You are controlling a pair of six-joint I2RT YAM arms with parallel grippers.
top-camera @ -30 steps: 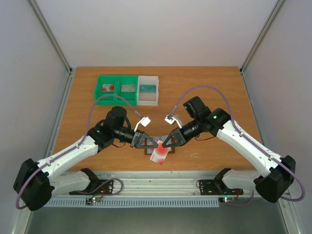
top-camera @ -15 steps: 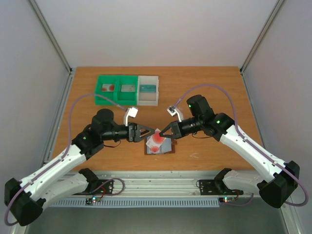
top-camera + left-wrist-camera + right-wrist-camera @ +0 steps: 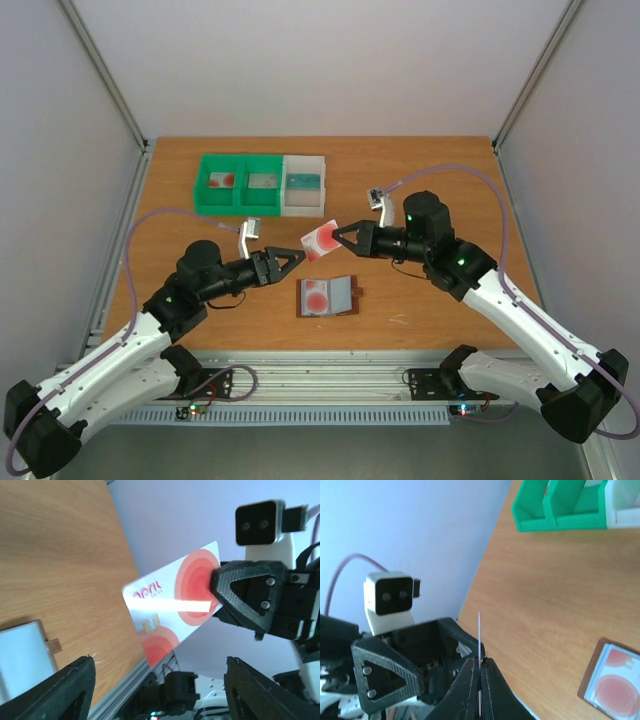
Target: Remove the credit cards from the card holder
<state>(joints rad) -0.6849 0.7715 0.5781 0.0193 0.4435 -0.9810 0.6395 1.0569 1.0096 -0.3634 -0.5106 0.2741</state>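
My right gripper (image 3: 338, 237) is shut on one credit card (image 3: 319, 238), white with red circles, and holds it in the air behind the card holder (image 3: 328, 296). The brown card holder lies open on the table with another red-circled card (image 3: 317, 298) in it. The right wrist view shows the held card (image 3: 479, 630) edge-on, pinched at the tips of the right gripper (image 3: 480, 667), with the card holder (image 3: 615, 680) at lower right. My left gripper (image 3: 292, 261) stands open and empty, left of the card holder. In the left wrist view the card (image 3: 175, 605) hangs beyond the left gripper (image 3: 165, 690).
Two green bins (image 3: 240, 182) and a white bin (image 3: 303, 184) stand in a row at the back left of the table, with small items inside. The green bins (image 3: 560, 505) also show at the top of the right wrist view.
The left gripper opened and drew back to the left. The right gripper took the card from the left gripper and carried it up and toward the back.
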